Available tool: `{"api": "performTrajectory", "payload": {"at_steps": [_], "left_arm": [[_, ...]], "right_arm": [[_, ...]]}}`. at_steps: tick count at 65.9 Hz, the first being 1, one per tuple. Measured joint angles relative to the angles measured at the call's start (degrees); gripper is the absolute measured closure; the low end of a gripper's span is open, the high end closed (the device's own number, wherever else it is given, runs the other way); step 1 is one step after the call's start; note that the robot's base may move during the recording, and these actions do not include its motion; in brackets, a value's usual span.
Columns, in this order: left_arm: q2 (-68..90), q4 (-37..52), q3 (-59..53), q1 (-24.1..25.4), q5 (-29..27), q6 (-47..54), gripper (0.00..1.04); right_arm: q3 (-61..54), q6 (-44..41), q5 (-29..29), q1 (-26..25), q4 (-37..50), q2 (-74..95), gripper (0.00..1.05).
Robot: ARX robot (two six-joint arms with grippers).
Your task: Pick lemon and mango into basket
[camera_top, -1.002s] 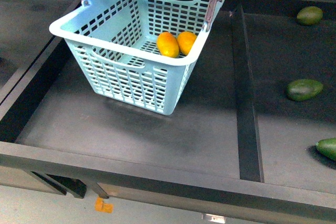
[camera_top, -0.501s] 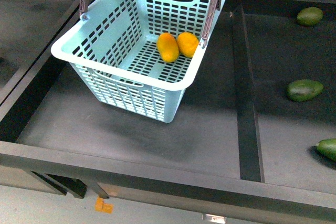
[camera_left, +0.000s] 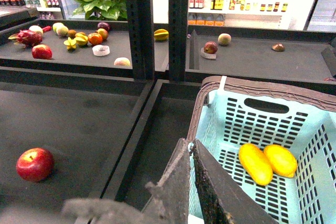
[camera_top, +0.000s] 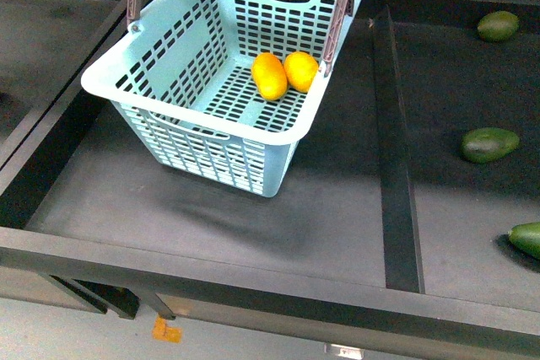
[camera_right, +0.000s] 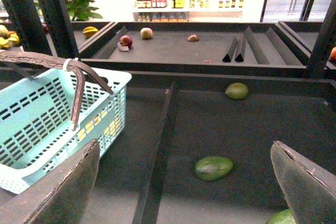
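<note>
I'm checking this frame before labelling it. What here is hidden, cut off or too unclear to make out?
- Front view: the basket handles' tops and both arms are cut off by the upper edge, so what holds the basket is unseen.
- Left wrist view: the left claw looks nearly closed, but its tips are blurred; a grip on the handle is unclear.
- Lemon versus mango: the two yellow fruits look alike.
- Front view: the green fruit at the right edge is cropped.

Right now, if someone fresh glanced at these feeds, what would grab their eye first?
The light aqua basket, tilted on the dark shelf left of the divider, with two yellow-orange fruits side by side on its slotted floor. Next, the green fruits scattered in the compartment to the right. In the left wrist view, a red apple lies alone in the neighbouring bay.
</note>
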Motion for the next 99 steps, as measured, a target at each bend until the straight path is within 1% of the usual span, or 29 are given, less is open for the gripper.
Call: {"api": "performTrajectory", "payload": {"at_steps": [7, 10, 13, 22, 24, 25, 30, 51, 70, 99], "left_arm": [[-6.0, -0.4, -5.5, 1.9, 1.4, 0.2, 1.01], [-6.4, 2.2, -7.7, 2.6, 2.2, 0.2, 1.01], [-7.4, 2.2, -9.5, 3.0, 2.6, 0.3, 1.01], [-14.8, -1.6, -13.4, 4.4, 4.1, 0.4, 1.01], [-16.8, -2.9, -14.1, 6.0, 6.9, 0.4, 1.01], [-17.7, -3.5, -14.4, 6.8, 7.4, 0.5, 1.01], [-21.9, -6.4, -15.8, 8.4, 7.7, 0.5, 1.01], [-40.8, -21.6, -19.2, 8.5, 8.1, 0.6, 1.01], [-56.5, -36.1, -19.3, 8.5, 8.1, 0.6, 1.01], [-69.0, -48.2, -19.3, 8.5, 8.1, 0.6, 1.01]], "right_arm": [[0.0, 0.0, 0.0, 0.0, 0.0, 0.0, 0.09], [0.0, 0.0, 0.0, 0.0, 0.0, 0.0, 0.09], [0.0, 0.0, 0.0, 0.0, 0.0, 0.0, 0.09], [0.0, 0.0, 0.0, 0.0, 0.0, 0.0, 0.09], [0.0, 0.0, 0.0, 0.0, 0.0, 0.0, 0.09], [0.0, 0.0, 0.0, 0.0, 0.0, 0.0, 0.09], [0.0, 0.0, 0.0, 0.0, 0.0, 0.0, 0.09], [0.0, 0.0, 0.0, 0.0, 0.0, 0.0, 0.09], [0.0, 0.0, 0.0, 0.0, 0.0, 0.0, 0.09], [0.0, 0.0, 0.0, 0.0, 0.0, 0.0, 0.09]]}}
